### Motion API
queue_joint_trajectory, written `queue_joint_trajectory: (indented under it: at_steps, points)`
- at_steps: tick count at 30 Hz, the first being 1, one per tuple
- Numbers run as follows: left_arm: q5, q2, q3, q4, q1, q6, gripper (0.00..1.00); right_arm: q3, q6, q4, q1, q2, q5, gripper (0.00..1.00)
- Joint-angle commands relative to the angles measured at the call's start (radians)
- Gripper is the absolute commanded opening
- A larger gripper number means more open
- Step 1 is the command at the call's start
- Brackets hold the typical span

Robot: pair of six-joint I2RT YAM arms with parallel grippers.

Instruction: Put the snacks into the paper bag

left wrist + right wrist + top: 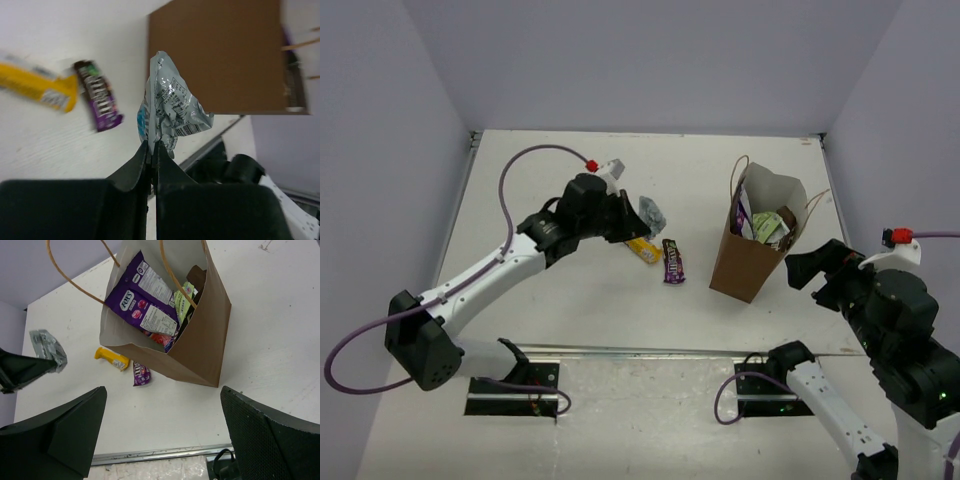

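**Left claw (151,150) clamped on a silver wrapper (172,105)**

We see the left claw's fingers pinched tight on the crumpled wrapper's lower edge, holding it clear of the bench (570,300). Near it a yellow bar (643,250) and a dark purple bar (673,261) lie close together. To their right the paper bag (745,265) stands upright, with a purple Fox's pouch (145,300) inside. Our right claw (162,395) gapes wide and empty near the bag.

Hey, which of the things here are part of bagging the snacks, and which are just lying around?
Job: paper bag, silver packet in left gripper, yellow bar, purple bar, Fox's pouch in bag.
Just there: purple cable, metal rail.
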Motion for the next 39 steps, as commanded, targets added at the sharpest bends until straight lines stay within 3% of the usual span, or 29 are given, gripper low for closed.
queue_joint_trajectory:
  at_steps: [1,7,11,21,23,24,27,36,39]
  points:
    - [0.155,0.108,0.273,0.108,-0.091,0.106,0.0,0.001,0.009,0.026,0.005,-0.006,0.019,0.99]
    - [0.164,0.352,0.727,0.019,-0.228,0.152,0.0,0.011,0.017,0.025,0.005,-0.006,0.026,0.99]
    - [0.174,0.455,0.884,0.009,-0.248,0.158,0.0,0.025,0.012,0.023,0.005,-0.006,0.037,0.99]
    - [0.192,0.61,1.032,0.012,-0.251,0.157,0.02,0.061,-0.001,0.02,0.005,-0.003,0.06,0.99]
    - [0.178,0.622,1.044,0.013,-0.251,0.157,0.13,0.061,-0.001,0.02,0.005,0.0,0.06,0.99]
    - [0.172,0.63,1.048,0.012,-0.251,0.157,0.34,0.059,0.0,0.02,0.005,0.0,0.06,0.99]
    - [0.146,0.624,1.058,0.015,-0.251,0.169,0.52,0.057,0.002,0.02,0.005,-0.002,0.06,0.99]
    - [0.053,0.518,0.997,-0.004,-0.24,0.235,0.64,0.051,-0.003,0.02,0.005,0.0,0.068,0.99]
    - [-0.13,0.407,0.874,-0.031,-0.235,0.252,0.68,0.047,-0.006,0.022,0.007,0.001,0.071,0.99]
